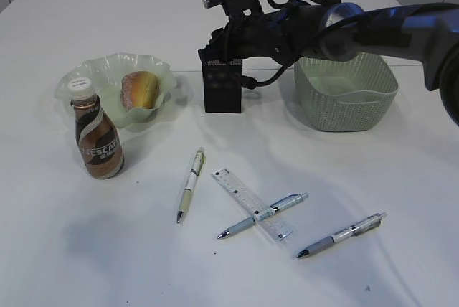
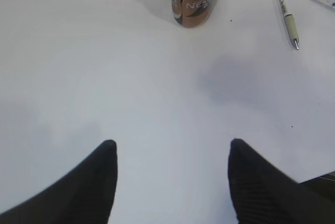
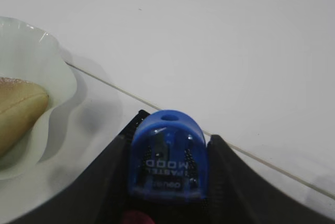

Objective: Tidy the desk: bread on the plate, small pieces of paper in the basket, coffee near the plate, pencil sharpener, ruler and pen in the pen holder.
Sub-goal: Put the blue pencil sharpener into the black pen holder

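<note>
Exterior view: the right claw [image 1: 224,54] hangs over the pen holder [image 1: 223,86] on the table [image 1: 229,264]; three pens and the ruler [image 1: 252,204] lie loose (bread [image 1: 139,90] already on the plate [image 1: 100,70], coffee [image 1: 99,139] beside it).

Left wrist view: the left claw [image 2: 172,153] is spread, holding nothing.

Right wrist view: the right claw pinches the pencil sharpener [image 3: 167,156] by its flat sides. Judged light, rigid, smooth plastic; it could slip.
</note>
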Available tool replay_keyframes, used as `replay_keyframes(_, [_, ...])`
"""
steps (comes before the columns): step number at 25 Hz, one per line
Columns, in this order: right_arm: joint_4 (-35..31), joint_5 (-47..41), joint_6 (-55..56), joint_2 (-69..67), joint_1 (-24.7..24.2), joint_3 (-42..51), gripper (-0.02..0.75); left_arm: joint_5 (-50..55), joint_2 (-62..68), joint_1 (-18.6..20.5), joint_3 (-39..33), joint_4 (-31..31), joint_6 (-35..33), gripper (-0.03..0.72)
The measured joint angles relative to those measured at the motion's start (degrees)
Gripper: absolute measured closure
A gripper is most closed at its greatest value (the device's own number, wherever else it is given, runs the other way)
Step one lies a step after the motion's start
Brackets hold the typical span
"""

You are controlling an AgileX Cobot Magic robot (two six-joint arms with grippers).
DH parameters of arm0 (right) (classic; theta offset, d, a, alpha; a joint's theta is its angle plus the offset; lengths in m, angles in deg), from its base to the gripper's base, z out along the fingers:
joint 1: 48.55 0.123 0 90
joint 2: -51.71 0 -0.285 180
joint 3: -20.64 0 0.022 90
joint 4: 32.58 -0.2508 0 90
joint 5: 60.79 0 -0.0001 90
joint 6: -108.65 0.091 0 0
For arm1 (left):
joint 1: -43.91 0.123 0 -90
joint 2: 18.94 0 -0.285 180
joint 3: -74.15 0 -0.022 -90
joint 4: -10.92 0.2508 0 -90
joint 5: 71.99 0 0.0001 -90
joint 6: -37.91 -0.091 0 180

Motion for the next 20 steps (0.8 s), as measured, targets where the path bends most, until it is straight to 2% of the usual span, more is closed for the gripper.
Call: replay_keyframes(20, [0.0, -0.7, 0.0, 0.0, 0.0, 0.0, 0.393, -0.2, 0.0, 0.0, 0.0, 0.0, 0.0, 0.222])
